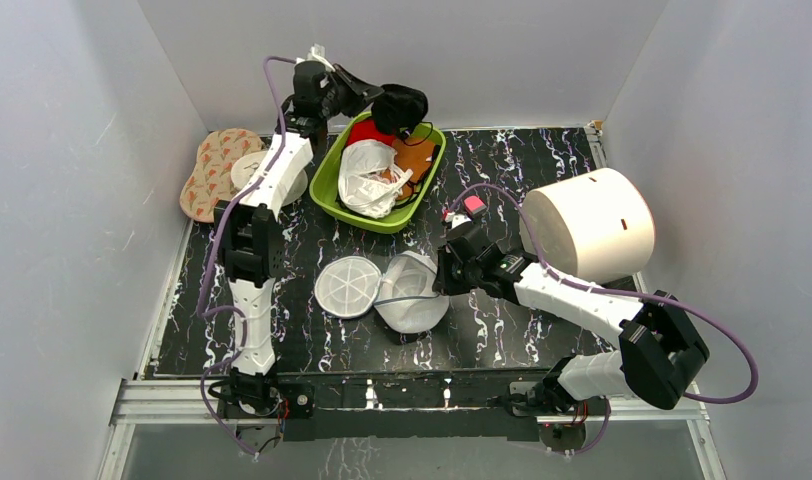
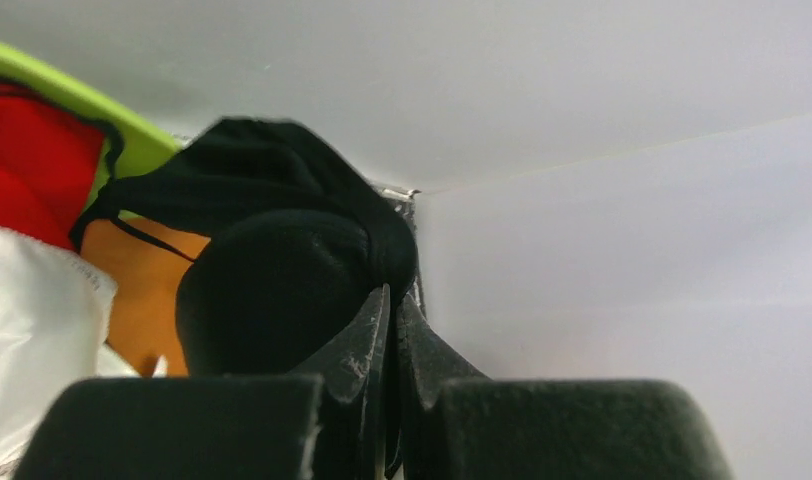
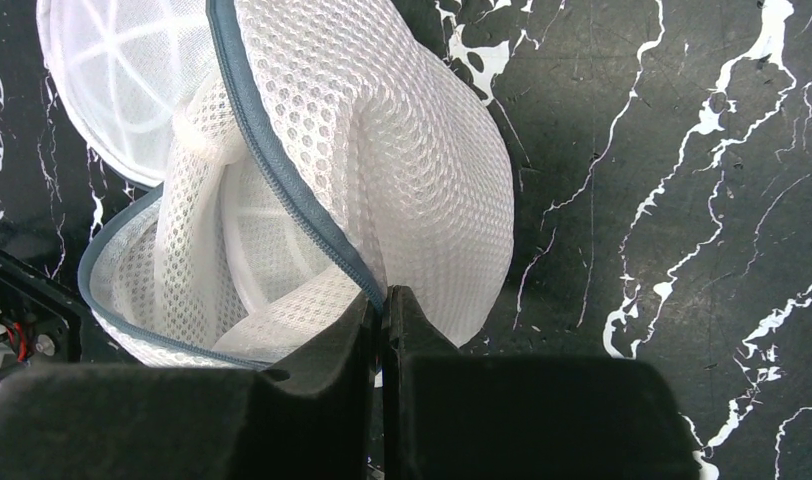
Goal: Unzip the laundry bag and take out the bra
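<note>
Laundry bag [image 1: 414, 295]: unzipped and spread in two round halves on the table [image 1: 542, 160], near centre. Its long axis runs 9 to 3 o'clock in the top view. No garment shows inside in the right wrist view.
Zipper [image 3: 282, 170]: a grey line round the rim, parted all the way as far as can be seen.
Right gripper [image 1: 444, 272]: jaws closed, pinching the mesh rim of the bag's 3 o'clock half. The bag lies at 9 o'clock from it.
Left gripper [image 2: 390, 295]: jaws pressed together on a black garment [image 1: 402, 108] with a rounded cup, held above the 12 o'clock rim of the green basket [image 1: 324, 178].
Bra [image 1: 365, 180]: the black garment with a rounded cup, held in the left gripper. Judged already out of the bag.
Nearer arm: the left is nearer the bra and the right is nearer the bag.
Governing relation: the black garment hangs over the basket's far end, so letting go should probably drop it inside or on the rim.
Count, task items: one bag in two halves, one black bra.
Count, other items: one glossy white item, one red garment [image 1: 367, 132], one orange garment [image 1: 414, 160], one basket, one white cylinder [image 1: 587, 225] at 3 o'clock.
</note>
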{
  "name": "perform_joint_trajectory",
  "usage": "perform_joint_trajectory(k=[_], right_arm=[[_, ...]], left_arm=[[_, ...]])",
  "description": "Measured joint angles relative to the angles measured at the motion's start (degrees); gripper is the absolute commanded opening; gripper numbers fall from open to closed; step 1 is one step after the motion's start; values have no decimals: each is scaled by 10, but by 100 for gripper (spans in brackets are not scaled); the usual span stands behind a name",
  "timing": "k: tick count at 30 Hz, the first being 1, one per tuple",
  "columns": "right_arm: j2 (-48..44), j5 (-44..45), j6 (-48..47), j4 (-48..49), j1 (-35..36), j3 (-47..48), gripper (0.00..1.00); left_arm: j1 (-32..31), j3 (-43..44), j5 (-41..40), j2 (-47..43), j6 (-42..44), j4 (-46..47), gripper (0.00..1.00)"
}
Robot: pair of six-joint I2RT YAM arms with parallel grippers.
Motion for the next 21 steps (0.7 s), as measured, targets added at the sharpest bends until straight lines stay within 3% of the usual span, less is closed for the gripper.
perform_joint_trajectory(k=[13,17,21], right_arm=[[2,-16,6,13,0,-4,0],[7,-22,10,14,0,-4,0],[7,-28,14,14,0,-5,0]], left_arm=[[16,-429,1,-58,-3,52,0],[17,-482,0,-108,23,53,1],[17,-487,6,-158,54,54,17]])
